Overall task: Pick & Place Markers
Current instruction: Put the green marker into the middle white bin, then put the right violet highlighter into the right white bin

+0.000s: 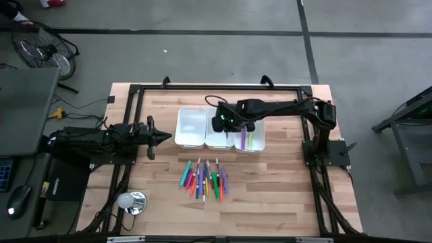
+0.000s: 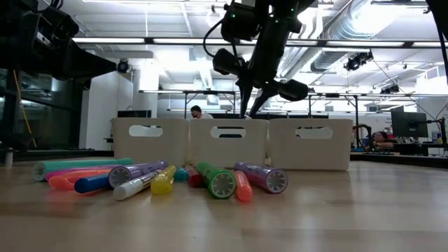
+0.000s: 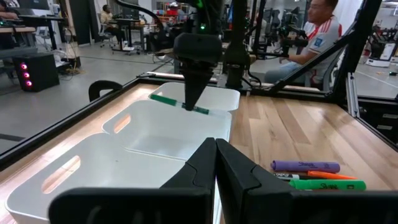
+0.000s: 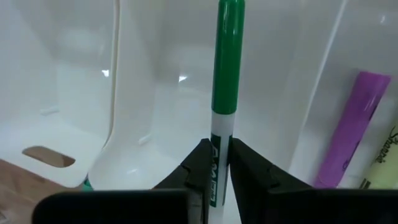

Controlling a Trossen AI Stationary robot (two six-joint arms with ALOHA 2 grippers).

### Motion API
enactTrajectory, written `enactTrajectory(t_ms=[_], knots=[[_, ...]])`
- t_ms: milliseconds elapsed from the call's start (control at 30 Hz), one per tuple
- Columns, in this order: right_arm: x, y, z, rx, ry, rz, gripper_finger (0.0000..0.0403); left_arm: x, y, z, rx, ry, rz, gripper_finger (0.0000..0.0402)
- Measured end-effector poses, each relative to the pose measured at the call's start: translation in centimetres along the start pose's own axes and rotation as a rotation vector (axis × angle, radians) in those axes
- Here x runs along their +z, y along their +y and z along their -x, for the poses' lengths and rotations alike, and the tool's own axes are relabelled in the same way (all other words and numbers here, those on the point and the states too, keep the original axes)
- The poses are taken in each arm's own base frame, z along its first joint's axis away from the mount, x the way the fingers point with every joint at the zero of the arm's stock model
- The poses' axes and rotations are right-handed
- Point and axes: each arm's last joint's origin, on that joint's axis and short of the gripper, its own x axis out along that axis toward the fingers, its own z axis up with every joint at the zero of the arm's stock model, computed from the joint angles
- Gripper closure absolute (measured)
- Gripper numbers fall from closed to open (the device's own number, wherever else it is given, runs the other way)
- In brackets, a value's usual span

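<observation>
From above, your right gripper [image 1: 229, 126] is hovering over the middle of 3 white bins [image 1: 191, 127]; 2 markers are lying in the right one, and a cluster [image 1: 204, 178] is waiting on the surface [image 1: 283, 196]. Its wrist view shows it pinching a green marker [image 4: 226, 74]. Your left gripper [image 3: 216, 163] is sitting closed beside the bins.

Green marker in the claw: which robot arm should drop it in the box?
Right. The right gripper already pinches the green marker above the middle bin; the left gripper waits shut, off to the side.
</observation>
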Motion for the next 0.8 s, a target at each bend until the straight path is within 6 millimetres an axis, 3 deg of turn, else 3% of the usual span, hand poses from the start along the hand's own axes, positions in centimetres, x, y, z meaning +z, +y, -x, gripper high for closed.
enactTrajectory(t_ms=[600, 800], knots=[[0.0, 0.0, 0.2, 0.001, -0.016, 0.084, 0.0287, 0.0, 0.0, 0.0, 0.000, 0.000, 0.000, 0.0394], [-1.1, 0.5, 0.6, 0.034, 0.006, 0.156, 0.0279, 0.0, 0.0, 0.0, 0.000, 0.000, 0.000, 0.0394]])
